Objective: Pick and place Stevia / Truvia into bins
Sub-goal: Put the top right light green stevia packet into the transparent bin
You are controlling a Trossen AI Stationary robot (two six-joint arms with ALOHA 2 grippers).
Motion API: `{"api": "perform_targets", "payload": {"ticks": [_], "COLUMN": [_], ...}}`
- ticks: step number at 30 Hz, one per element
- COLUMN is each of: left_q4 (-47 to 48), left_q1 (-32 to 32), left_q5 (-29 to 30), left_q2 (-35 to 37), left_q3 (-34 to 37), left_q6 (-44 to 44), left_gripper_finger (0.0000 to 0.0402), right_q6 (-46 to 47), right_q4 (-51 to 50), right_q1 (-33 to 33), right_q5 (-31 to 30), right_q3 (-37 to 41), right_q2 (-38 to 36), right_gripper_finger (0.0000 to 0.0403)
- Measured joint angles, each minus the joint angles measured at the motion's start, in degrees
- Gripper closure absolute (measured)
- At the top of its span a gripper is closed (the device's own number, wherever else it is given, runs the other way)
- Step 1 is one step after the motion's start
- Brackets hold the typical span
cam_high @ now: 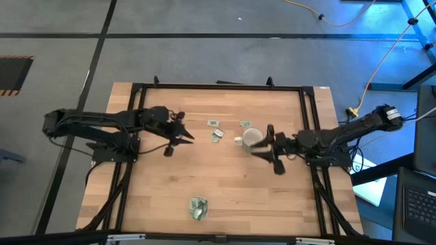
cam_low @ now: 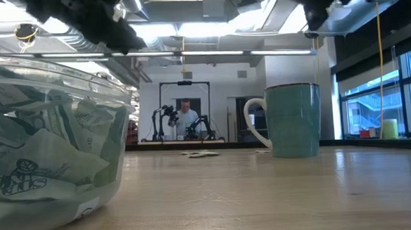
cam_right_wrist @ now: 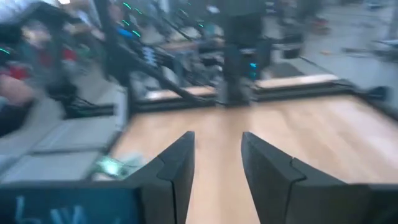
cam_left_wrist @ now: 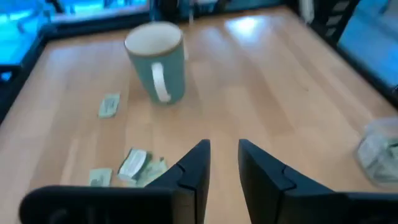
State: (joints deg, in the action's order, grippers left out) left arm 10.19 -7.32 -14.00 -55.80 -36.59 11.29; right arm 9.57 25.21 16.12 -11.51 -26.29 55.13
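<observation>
High view: crumpled paper sachets (cam_high: 216,135) on wood-grain table (cam_high: 225,184), glossy mug (cam_high: 250,139).

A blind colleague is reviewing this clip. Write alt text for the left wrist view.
The left end effector, fingers slightly apart and empty, hangs over a wooden table. Ahead stands a mug with a white handle, with a few sachets scattered on the wood near it. A clear dish holding sachets sits at the frame's edge.

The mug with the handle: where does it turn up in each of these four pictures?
High view: the mug stands right of centre, beside the right gripper.
Low view: right of centre.
Left wrist view: upper left.
Right wrist view: not in it.
Shared landmark: the clear dish of sachets.
</observation>
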Motion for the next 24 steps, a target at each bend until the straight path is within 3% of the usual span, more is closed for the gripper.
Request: {"api": "perform_targets", "payload": {"ticks": [5,10,14,24], "left_q4": [-13.1,-23.3,-29.4,-32.1], "left_q1": [-4.4,-5.6,-5.6,-6.1], "left_q5": [-7.4,-8.1,-8.0,2.3], "left_q2": [5.9,8.7,9.2,9.2], "left_q3": [9.8,17.1,20.8,21.1], "left_q6": [-2.7,-3.2,-3.0,-1.5], "left_gripper_finger": [0.0325,0.0325,0.0325,0.0325], "right_q6": [0.8,3.1,-0.2,-10.5], "right_q4": [-15.8,-37.8,-49.7,-64.0], "right_q1": [-7.1,-14.7,-18.8,-29.9], "right_q5": [-1.2,-1.6,-0.6,2.8], "right_q3": [-10.7,-25.2,-34.8,-53.7], "right_q2": [0.3,2.5,9.4,33.5], "right_gripper_finger": [0.0267,0.0267,0.0267,0.0267]}}
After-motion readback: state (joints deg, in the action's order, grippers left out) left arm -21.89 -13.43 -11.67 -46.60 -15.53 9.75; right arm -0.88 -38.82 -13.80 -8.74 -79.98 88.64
